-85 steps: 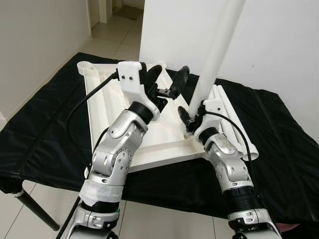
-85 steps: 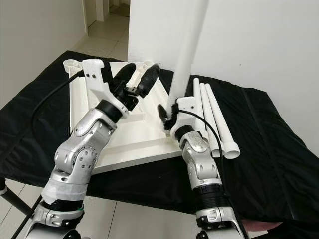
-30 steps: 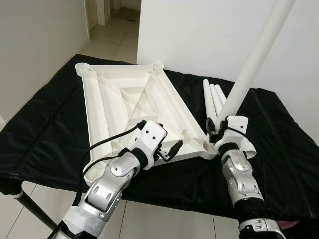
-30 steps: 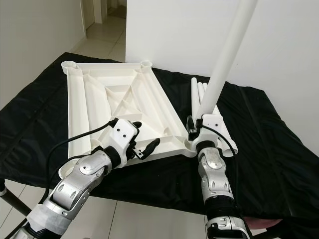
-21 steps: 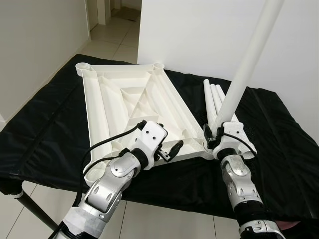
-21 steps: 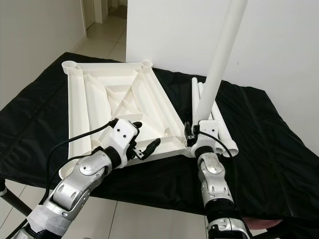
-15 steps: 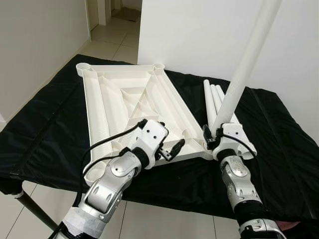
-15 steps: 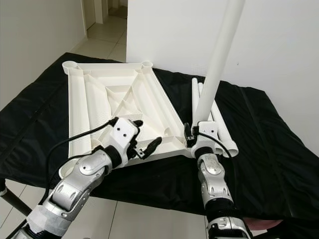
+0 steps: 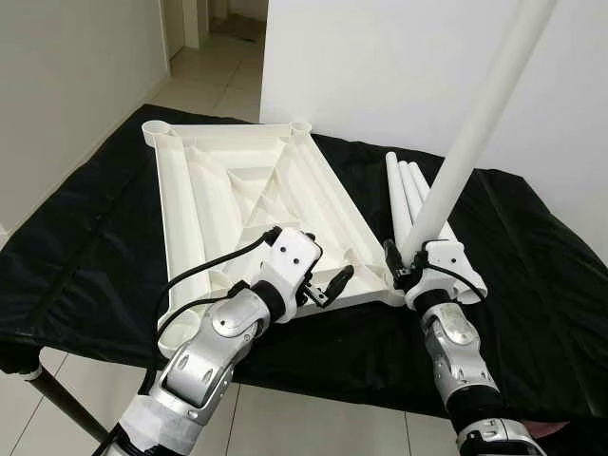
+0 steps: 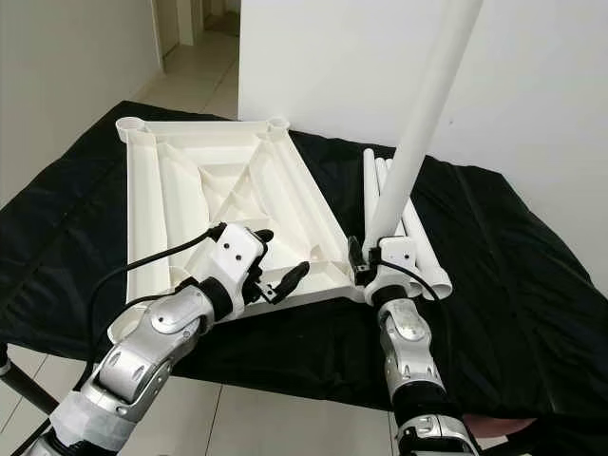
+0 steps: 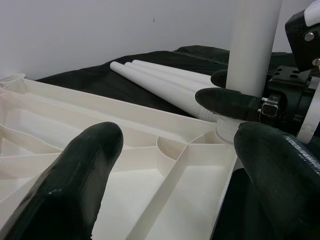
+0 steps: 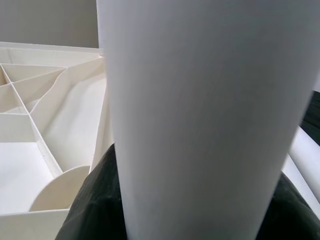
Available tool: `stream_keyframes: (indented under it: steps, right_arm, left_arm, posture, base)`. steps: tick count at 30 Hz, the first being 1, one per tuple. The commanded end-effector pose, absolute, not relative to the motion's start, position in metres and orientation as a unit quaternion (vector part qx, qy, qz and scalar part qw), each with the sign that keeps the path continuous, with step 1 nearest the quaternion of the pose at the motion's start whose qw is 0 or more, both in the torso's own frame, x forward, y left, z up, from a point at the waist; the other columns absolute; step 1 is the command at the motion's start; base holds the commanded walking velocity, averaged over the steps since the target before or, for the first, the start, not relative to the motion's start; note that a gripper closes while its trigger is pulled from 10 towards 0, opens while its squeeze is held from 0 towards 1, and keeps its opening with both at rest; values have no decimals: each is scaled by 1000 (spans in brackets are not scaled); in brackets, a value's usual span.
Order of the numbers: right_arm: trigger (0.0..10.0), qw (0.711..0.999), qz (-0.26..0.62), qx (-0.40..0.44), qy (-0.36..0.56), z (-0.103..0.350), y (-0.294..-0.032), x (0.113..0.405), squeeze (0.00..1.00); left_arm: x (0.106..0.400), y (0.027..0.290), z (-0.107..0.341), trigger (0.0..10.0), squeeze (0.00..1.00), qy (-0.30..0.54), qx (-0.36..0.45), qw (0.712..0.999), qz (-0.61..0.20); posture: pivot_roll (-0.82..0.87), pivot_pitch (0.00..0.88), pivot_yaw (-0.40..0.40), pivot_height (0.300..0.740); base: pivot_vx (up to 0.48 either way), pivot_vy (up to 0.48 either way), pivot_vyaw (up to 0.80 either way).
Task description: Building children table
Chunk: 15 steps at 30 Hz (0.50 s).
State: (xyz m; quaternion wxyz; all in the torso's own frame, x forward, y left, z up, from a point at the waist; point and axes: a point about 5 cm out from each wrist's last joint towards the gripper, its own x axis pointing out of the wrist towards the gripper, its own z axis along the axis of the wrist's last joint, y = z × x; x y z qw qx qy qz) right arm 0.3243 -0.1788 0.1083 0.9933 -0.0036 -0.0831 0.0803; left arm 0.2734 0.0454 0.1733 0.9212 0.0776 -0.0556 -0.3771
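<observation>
A white tabletop [image 9: 182, 218] lies upside down on the black-covered table, its ribs facing up. My right gripper [image 9: 404, 271] is shut on a white table leg [image 9: 467, 141], low down near its base. The leg stands on the tabletop's near right corner socket [image 11: 224, 131] and leans up to the right. In the right wrist view the leg [image 12: 200, 125] stands between dark fingers. My left gripper [image 9: 308, 255] is open over the tabletop's near edge, left of that corner, with nothing between its fingers [image 11: 75, 185].
Three spare white legs [image 9: 407, 188] lie side by side on the black cloth [image 9: 85, 247], right of the tabletop. A white wall [image 9: 380, 66] rises behind the table. Tiled floor [image 9: 285, 418] shows below the near edge.
Since 2.8 s ago my left gripper came down from above the tabletop's middle to its near edge. In the last half second the leg tilted a little more to the right.
</observation>
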Motion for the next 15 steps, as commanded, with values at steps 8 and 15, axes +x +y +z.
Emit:
stream_keyframes:
  steps: [8, 15]
  right_arm:
    - [10000, 992, 117, 29, -40, 81, -165, 312, 0]
    - [10000, 987, 152, 32, -40, 75, -150, 302, 0]
  left_arm:
    - [268, 40, 174, 10000, 0, -49, 75, 906, -414]
    - [268, 40, 174, 10000, 0, -49, 74, 906, -415]
  posture:
    - [47, 0, -110, 740]
    - [46, 0, -111, 740]
  base:
    - [0, 0, 0]
    - [0, 0, 0]
